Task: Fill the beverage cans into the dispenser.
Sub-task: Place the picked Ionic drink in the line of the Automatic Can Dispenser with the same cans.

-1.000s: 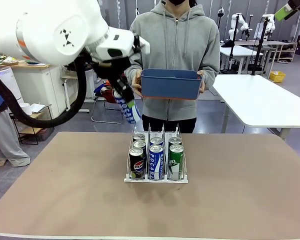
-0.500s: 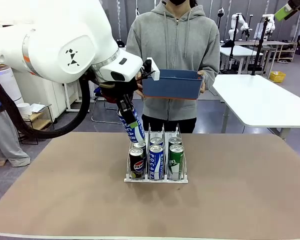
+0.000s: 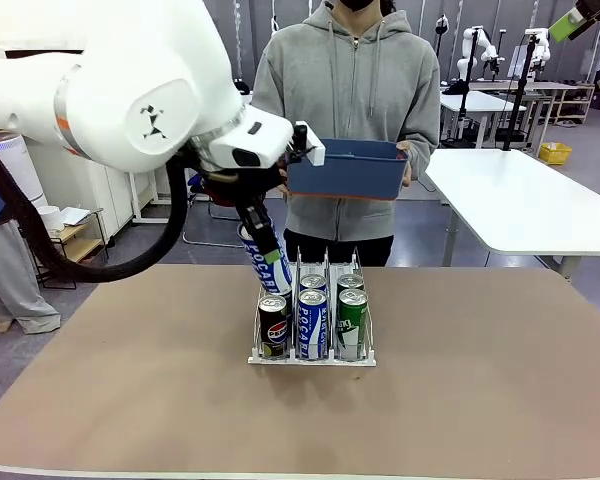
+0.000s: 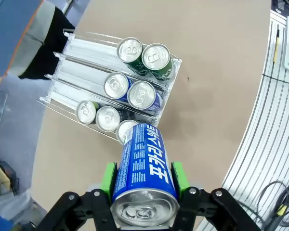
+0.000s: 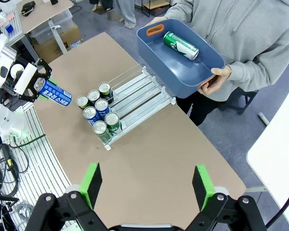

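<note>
My left gripper (image 3: 259,228) is shut on a blue-and-white Pocari can (image 3: 268,263), held tilted well above the table, short of the front of the dispenser's (image 3: 260,355) left lane. In the left wrist view the held can (image 4: 143,161) sits between the green pads (image 4: 108,177), short of the dispenser (image 4: 67,65). Several cans stand in the lanes: a black Pepsi (image 3: 274,326), a Pocari (image 3: 312,321) and a green one (image 3: 351,318) at the front. My right gripper (image 5: 147,180) is open, high above the table. A green can (image 5: 180,44) lies in the blue bin (image 5: 156,55).
A person in a grey hoodie stands at the far side, holding the blue bin (image 3: 345,170) in both hands above the table's far edge. The brown table (image 3: 480,380) is bare around the dispenser. A white table (image 3: 525,205) stands behind on the right.
My left gripper has carried the Pocari can right and down, from beside the bin to a spot above the table, short of the front of the dispenser's left lane. The bin and racked cans stayed put.
</note>
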Robot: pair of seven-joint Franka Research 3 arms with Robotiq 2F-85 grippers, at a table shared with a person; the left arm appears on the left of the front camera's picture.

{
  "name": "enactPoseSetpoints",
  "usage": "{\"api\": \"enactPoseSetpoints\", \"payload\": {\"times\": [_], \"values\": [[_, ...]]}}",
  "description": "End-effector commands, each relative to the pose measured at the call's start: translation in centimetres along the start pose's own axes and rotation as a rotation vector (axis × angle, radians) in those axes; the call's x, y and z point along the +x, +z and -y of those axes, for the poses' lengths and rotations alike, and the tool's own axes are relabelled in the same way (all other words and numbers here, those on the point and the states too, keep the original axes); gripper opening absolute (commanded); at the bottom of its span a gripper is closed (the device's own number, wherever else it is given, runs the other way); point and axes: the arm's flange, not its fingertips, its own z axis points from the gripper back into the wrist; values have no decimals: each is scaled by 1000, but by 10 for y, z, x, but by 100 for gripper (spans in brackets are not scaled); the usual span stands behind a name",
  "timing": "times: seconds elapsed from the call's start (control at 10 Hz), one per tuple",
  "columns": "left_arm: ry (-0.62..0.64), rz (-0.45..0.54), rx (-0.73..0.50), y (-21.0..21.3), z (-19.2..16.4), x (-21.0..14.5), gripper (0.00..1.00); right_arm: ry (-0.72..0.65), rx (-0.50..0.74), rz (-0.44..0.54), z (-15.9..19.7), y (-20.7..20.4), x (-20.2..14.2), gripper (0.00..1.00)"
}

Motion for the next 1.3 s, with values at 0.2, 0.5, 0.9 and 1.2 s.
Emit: {"api": "enactPoseSetpoints", "payload": {"times": [0.2, 0.5, 0.9, 1.2], "values": [[114, -25, 104, -28, 51, 21, 57, -5, 2, -1, -1, 0, -1, 100], [88, -60, 140, -62, 78, 27, 57, -5, 2, -1, -1, 0, -1, 100], [68, -61, 106, -69, 83, 26, 57, -5, 2, -1, -1, 0, -1, 100], [68, -55, 98, -75, 82, 29, 57, -5, 2, -1, -1, 0, -1, 100]]}}
